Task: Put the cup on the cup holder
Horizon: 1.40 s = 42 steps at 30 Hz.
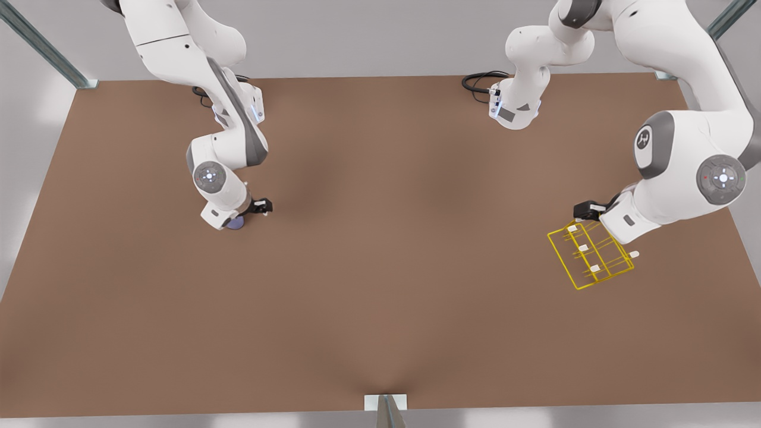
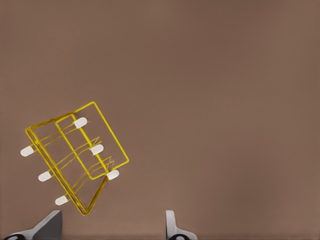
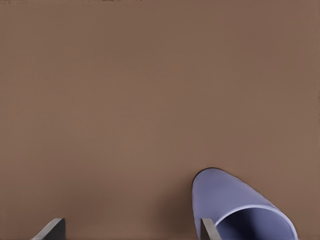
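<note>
Nearest to the front view's camera, we see the cup holder (image 1: 591, 255), a yellow wire rack with white-tipped pegs, standing on the brown worktop (image 1: 380, 285) towards the edge on the front view's right, about halfway between the near and far edges. It sits skewed to the worktop's edges. In the left wrist view the cup holder (image 2: 75, 160) shows a rectangular frame with six pegs, and the bare worktop (image 2: 225, 100) lies all around it.

Just above the rack's far side hangs the left gripper (image 1: 618, 235). In its own wrist view the left gripper (image 2: 112, 227) has its two fingers (image 2: 49, 225) spread wide apart with nothing between them; the rack's nearest corner lies just beyond the fingertips, not touching them.

A little farther from the camera, towards the edge on the front view's left, the right gripper (image 1: 235, 224) is low over the worktop, right on the cup (image 1: 236, 223), of which we see a small lavender-blue patch under the wrist. In the right wrist view the cup (image 3: 240, 207) stands with its mouth facing the camera. The right gripper (image 3: 131, 229) is spread wide, and one finger (image 3: 209, 229) lies against the cup's rim; we cannot tell whether it touches. The cup sits outside the gap, not held.

The cup and the cup holder are well apart, near opposite side edges of the worktop.
</note>
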### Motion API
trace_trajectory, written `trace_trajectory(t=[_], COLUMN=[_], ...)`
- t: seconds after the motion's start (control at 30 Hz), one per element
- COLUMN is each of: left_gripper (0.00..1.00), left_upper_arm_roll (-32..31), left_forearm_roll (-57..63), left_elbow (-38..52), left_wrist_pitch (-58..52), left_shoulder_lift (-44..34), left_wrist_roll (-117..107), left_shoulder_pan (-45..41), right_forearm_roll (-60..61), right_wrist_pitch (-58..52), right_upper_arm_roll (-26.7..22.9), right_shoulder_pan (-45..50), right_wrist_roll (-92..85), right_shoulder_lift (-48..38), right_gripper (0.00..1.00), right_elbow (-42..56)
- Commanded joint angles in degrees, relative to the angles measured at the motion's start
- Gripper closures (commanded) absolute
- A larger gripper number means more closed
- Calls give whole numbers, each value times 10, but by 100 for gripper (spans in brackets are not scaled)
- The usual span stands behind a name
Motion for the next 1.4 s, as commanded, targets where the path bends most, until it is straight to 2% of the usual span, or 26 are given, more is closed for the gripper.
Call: trace_trajectory(t=[0.0,0.4,0.47,0.93,1.37], left_gripper=[0,0,0,0,0], left_upper_arm_roll=[0,-2,-3,-2,-2], left_forearm_roll=[1,0,0,1,1], left_elbow=[0,-1,-1,0,0], left_wrist_pitch=[-1,-5,-5,-5,-2], left_shoulder_lift=[1,4,5,8,12], left_wrist_roll=[5,5,5,4,3], left_shoulder_pan=[0,0,-1,-9,-17], right_forearm_roll=[1,2,2,2,2], right_wrist_pitch=[32,52,81,76,82], right_upper_arm_roll=[0,1,1,1,0], right_shoulder_pan=[-3,-2,-2,-11,-23], right_wrist_roll=[52,54,54,45,18], right_shoulder_lift=[0,4,7,-31,-30], right_gripper=[0,0,0,0,0], right_elbow=[-7,-39,-55,-84,-99])
